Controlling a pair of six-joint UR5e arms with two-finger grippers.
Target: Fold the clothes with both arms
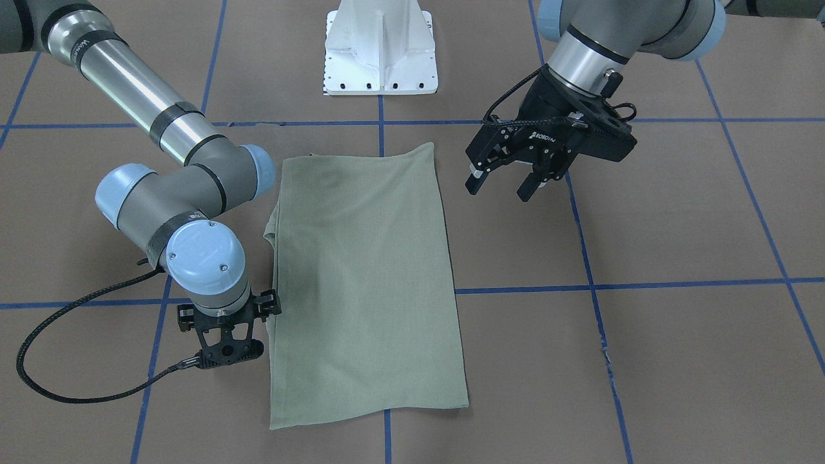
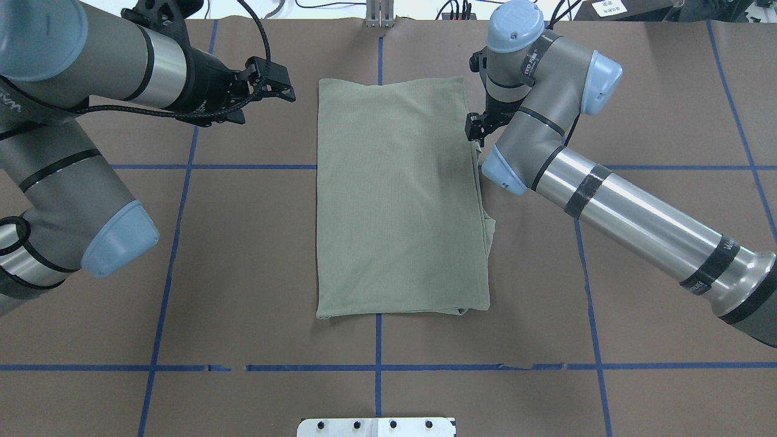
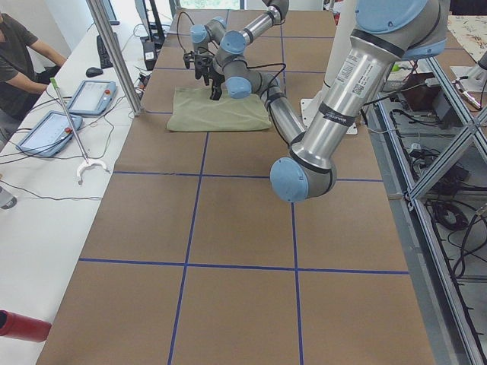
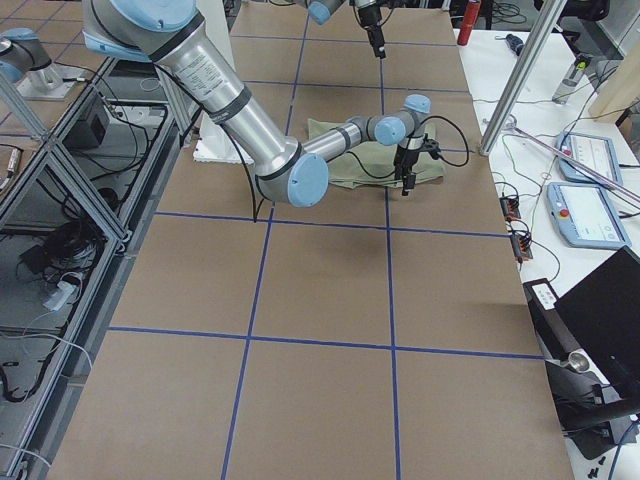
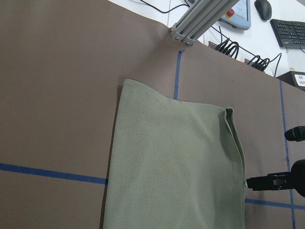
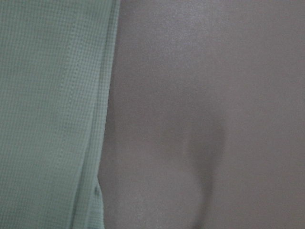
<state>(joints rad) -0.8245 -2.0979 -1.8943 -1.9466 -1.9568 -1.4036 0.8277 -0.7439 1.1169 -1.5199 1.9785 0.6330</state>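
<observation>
Folded green shirt [image 1: 367, 283] lies centre frame; left gripper [image 1: 499, 190], upper right, gapes empty; right gripper [image 1: 223, 330], lower left, open and empty.

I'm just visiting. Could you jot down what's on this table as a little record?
Garment: sage-green shirt, folded into a long rectangle, flat
Surface: brown table with blue tape grid
Left gripper: raised beside the shirt, fingers open, empty
Right gripper: low at the shirt's opposite long edge, fingers open, empty
Robot base: white pedestal
</observation>
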